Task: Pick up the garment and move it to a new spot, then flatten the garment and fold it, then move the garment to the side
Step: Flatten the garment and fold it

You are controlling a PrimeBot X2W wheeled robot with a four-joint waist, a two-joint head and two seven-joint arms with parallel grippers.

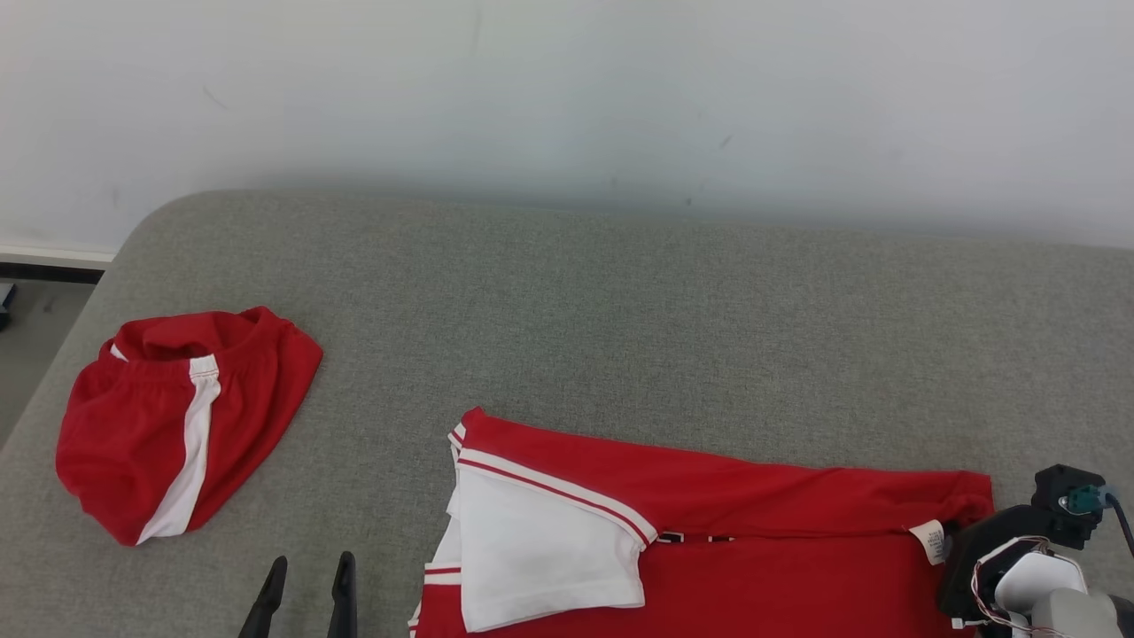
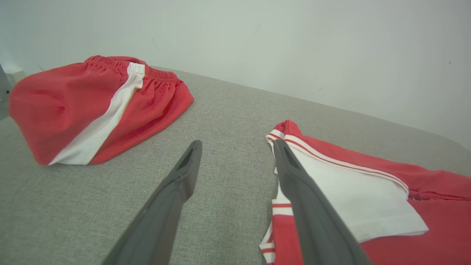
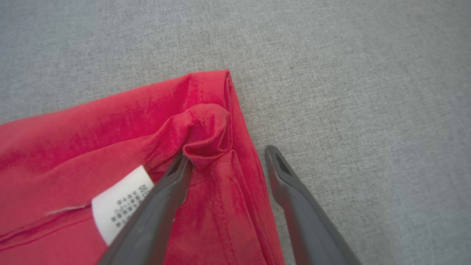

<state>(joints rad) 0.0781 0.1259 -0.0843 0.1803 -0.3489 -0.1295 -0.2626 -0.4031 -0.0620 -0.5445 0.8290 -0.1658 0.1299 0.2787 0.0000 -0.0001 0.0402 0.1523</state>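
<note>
Shirt (image 1: 753, 496), red with one white sleeve, lies flat at the near edge of the grey surface (image 1: 620, 292) in the head view. One pair of red shorts (image 1: 159, 425) sits well apart to its left. The left gripper (image 1: 310, 563) stands between them. In the left wrist view its jaws are spread and empty. In the right wrist view the right gripper (image 3: 226, 151) gapes wide over the shirt's bunched corner, beside one white label (image 3: 121, 202), clamping nothing.

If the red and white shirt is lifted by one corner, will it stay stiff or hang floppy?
Probably floppy: the red and white shirt lies in soft folds, and its corner is bunched. The white sleeve rests loosely on top, so it would likely slide off and hang. The fabric looks thin, so probably light.
</note>
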